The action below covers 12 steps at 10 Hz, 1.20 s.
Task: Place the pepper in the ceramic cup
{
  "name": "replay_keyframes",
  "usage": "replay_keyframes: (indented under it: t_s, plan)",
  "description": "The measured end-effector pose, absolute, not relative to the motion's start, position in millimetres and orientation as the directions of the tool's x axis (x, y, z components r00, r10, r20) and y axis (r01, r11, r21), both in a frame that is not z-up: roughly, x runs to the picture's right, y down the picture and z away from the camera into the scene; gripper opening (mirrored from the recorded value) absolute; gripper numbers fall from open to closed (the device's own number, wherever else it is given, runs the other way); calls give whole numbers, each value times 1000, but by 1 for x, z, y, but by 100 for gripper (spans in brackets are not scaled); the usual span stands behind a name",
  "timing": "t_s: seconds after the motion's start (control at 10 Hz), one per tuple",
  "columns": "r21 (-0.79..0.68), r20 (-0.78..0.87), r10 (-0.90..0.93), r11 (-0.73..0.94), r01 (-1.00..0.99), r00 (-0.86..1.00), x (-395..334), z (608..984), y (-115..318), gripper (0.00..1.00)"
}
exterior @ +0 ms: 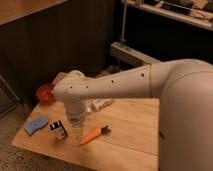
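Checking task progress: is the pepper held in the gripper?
No, the pepper lies flat on the table, with the gripper hanging beside it.

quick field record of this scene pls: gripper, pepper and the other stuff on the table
gripper: open, low over the table, just left of the pepper
pepper: lying on the table, not held
cup: not in sight
arm: reaches across the table's middle
bowl: red, back left
sponge: blue, front left
white box: behind the pepper
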<state>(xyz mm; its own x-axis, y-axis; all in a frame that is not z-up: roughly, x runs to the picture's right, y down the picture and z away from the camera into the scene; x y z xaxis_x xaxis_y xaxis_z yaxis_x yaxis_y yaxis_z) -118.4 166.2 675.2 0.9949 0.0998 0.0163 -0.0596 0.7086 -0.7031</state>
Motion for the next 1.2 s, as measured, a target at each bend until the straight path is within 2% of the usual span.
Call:
replay_keyframes:
  t_s: [0.3,0.8,1.2]
  plan:
    - [-635,131,163,771,-44,978,-80,680,146,65]
    - [-671,207,13,729,132,978,-71,682,195,65]
    - [-675,155,11,731,98,988,-62,722,191,65]
